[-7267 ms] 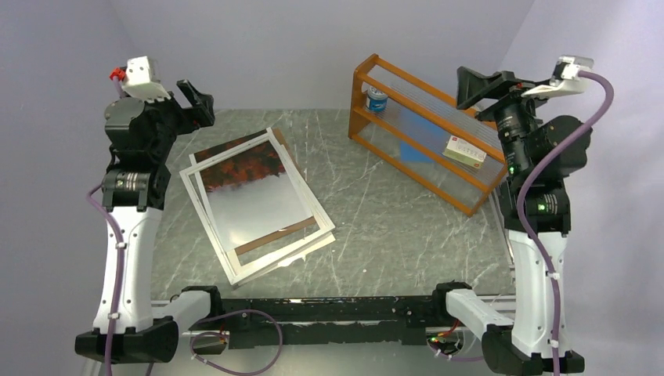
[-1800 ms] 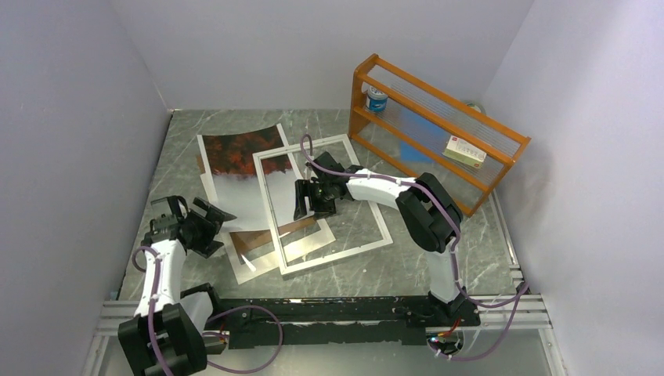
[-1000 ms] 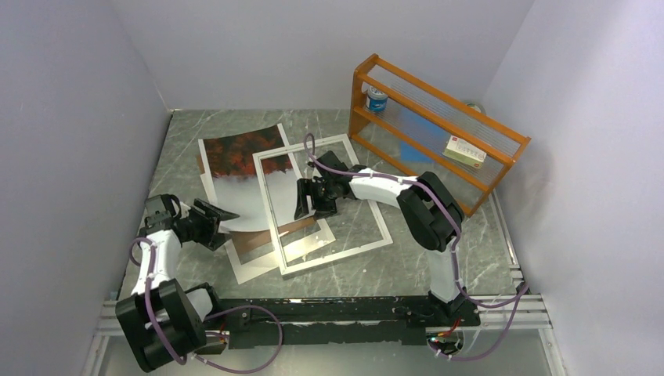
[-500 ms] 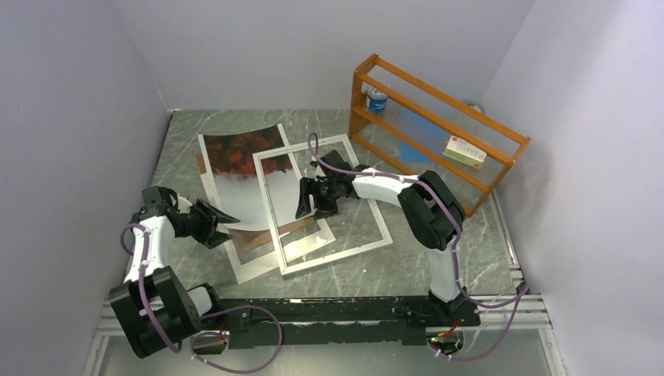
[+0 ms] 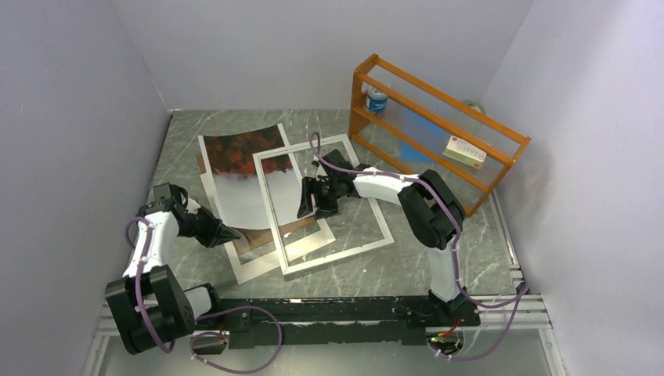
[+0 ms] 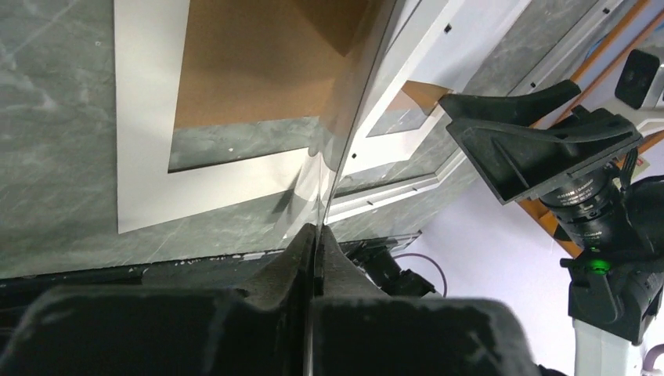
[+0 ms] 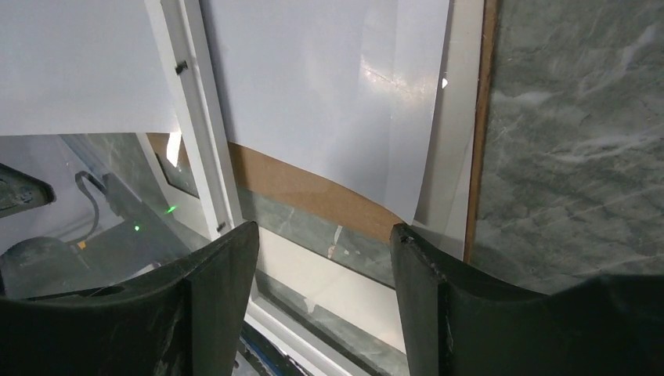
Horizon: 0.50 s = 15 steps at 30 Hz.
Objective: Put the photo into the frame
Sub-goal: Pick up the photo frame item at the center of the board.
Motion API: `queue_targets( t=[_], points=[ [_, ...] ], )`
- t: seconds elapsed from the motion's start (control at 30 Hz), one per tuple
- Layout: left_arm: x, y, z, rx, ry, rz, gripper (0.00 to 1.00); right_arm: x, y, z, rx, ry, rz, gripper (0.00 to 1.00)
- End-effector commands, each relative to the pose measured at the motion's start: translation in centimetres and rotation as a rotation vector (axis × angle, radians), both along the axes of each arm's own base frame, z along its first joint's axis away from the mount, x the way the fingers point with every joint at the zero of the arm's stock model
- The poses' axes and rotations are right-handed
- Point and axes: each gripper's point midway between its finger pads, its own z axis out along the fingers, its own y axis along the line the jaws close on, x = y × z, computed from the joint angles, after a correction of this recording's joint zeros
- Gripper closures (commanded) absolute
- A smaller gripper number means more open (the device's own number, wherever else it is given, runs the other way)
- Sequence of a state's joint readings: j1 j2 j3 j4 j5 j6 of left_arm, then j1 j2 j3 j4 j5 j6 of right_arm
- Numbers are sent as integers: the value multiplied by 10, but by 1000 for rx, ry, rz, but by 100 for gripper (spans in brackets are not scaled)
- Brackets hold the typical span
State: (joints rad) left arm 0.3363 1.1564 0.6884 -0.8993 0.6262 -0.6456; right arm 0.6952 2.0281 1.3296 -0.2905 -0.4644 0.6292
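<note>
The left gripper (image 6: 315,235) is pinched shut on the near-left corner of the photo (image 5: 239,184), which the wrist view shows edge-on as a thin sheet rising from the closed jaws. The print lies on the left half of the table, its right side tucked under the left rail of the frame (image 5: 337,256), its near end over the brown backing board (image 5: 254,239). The right gripper (image 5: 307,205) hangs over the frame's opening, right of that rail, with its jaws partly open, holding nothing.

The print looks light, glossy and limp. It will likely bow and sag when lifted by one corner, and crease if dragged under the rail, so the pale margin at an edge seems the safest hold.

Its long axis runs from the far edge toward the near edge, slanting a little rightward. The dark foliage end points to the far edge and the misty end to the near edge.
</note>
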Motion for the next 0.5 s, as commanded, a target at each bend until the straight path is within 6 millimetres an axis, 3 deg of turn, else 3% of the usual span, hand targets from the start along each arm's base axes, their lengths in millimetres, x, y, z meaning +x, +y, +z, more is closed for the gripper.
queue_targets(
  t=[0.0, 0.1, 0.23, 0.47],
  points=[
    [6, 9, 15, 63, -14, -8, 97, 1, -22, -28, -102, 27, -37, 34],
    [3, 19, 25, 131, 10, -8, 97, 5, -25, -23, -119, 11, -41, 28],
    [-1, 34, 50, 226, 42, -11, 97, 20, -31, -1, -132, -37, -52, 23],
    [-17, 71, 91, 466, 100, 2, 97, 40, -37, 21, -128, -99, -53, 22]
  ],
)
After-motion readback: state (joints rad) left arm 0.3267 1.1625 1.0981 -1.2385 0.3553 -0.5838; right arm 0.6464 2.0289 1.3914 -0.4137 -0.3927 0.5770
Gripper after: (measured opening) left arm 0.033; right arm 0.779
